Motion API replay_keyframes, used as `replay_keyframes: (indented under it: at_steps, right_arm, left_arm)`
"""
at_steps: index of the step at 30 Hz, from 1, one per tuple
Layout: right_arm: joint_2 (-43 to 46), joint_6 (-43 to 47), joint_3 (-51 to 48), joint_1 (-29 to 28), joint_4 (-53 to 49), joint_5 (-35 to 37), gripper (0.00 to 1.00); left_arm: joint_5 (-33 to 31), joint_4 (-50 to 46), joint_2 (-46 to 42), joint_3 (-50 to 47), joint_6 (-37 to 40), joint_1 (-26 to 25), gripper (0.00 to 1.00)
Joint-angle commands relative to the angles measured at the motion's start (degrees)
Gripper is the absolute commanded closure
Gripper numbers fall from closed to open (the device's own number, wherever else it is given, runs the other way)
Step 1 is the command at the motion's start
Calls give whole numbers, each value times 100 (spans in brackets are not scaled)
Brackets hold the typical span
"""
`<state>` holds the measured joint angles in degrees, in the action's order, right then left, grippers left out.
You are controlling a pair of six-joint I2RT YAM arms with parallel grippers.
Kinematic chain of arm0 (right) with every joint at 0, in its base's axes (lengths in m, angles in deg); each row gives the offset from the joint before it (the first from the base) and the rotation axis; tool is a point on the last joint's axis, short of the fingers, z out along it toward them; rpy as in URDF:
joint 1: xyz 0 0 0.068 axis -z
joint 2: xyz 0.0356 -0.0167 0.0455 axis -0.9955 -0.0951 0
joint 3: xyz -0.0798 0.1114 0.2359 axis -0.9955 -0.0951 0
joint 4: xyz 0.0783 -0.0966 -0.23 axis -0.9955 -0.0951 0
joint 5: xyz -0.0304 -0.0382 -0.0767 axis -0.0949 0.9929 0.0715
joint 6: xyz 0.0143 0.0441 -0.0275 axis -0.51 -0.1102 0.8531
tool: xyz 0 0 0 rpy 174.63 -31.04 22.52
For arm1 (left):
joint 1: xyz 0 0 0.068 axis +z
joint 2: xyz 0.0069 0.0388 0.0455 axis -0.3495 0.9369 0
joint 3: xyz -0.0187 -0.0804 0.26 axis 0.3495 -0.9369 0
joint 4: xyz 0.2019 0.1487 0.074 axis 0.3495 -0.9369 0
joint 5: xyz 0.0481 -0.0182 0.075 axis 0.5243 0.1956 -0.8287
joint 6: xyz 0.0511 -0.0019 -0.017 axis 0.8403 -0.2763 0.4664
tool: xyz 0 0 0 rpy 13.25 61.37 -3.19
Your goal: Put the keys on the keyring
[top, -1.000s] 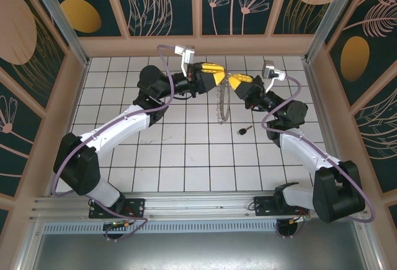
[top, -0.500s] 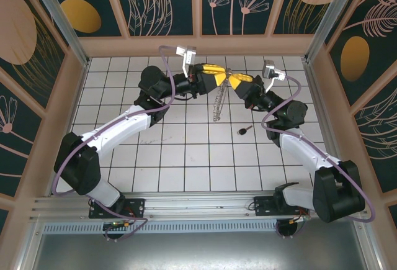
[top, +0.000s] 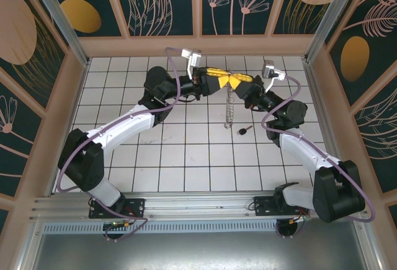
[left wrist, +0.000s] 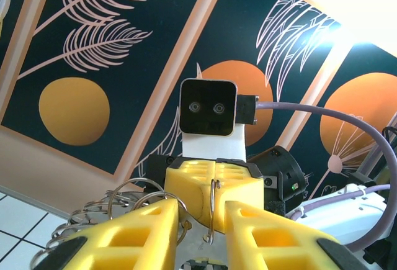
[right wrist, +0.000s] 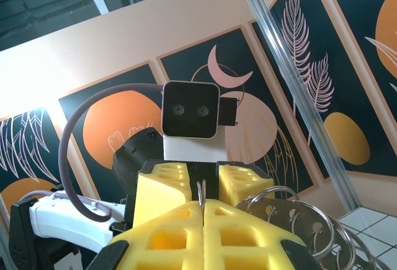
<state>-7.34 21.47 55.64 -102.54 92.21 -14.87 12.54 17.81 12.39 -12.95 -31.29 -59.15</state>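
The keyring (top: 231, 105) hangs as a thin silvery chain-like loop from where my two yellow grippers meet above the far middle of the tiled floor. My right gripper (top: 236, 81) is shut on its top wire; in the right wrist view the wire (right wrist: 201, 190) sticks up from the pressed-together fingers of the right gripper (right wrist: 203, 207). My left gripper (top: 223, 76) faces it, open. In the left wrist view the keyring's wire (left wrist: 211, 216) stands in the gap of the left gripper (left wrist: 201, 211), touching neither finger. The key (top: 244, 130), black-headed, lies on the floor below.
Small rings (right wrist: 298, 220) of the loop fan out beside the right fingers, and more of them bunch at the left finger (left wrist: 118, 198). Patterned walls (top: 198, 3) close the cell on three sides. Purple cables (top: 282, 105) loop off both wrists.
My left gripper moved right up to the right gripper and its jaws narrowed around the wire. The hanging keyring swung from slanting left to straight down, a little further right.
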Motion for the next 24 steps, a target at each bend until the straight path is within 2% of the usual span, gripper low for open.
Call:
replay_keyframes:
  at_steps: [1, 11, 13, 14, 15, 16, 18, 20, 22, 24]
  right_arm:
    - [34, -1, 158, -55, 368, 40, 100]
    - [34, 51, 162, -65, 274, -47, 100]
    - [34, 72, 186, -80, 221, -89, 100]
    - [36, 82, 199, -81, 181, -101, 100]
    - [41, 111, 218, -73, 90, -112, 100]
    - [77, 163, 237, -66, -45, -113, 95]
    - [219, 311, 271, -4, -426, -57, 72]
    - [492, 485, 240, 189, -946, 75, 57]
    - [830, 625, 170, 463, -1459, 198, 50]
    - [1118, 722, 131, 698, -2036, 308, 48]
  left_arm:
    - [113, 49, 74, 44, 85, -50, 76]
    - [258, 93, 188, 141, 71, -76, 86]
    - [315, 74, 222, 167, 110, -76, 93]
    - [346, 35, 231, 176, 151, -76, 100]
    - [362, -51, 232, 192, 228, -76, 100]
    - [362, -164, 226, 194, 347, -77, 100]
    - [320, -429, 168, 194, 632, -71, 100]
    - [215, -807, 61, 194, 1080, -76, 100]
    - [50, -1185, -73, 180, 1605, -76, 100]
    - [-119, -1521, -190, 177, 2103, -77, 100]
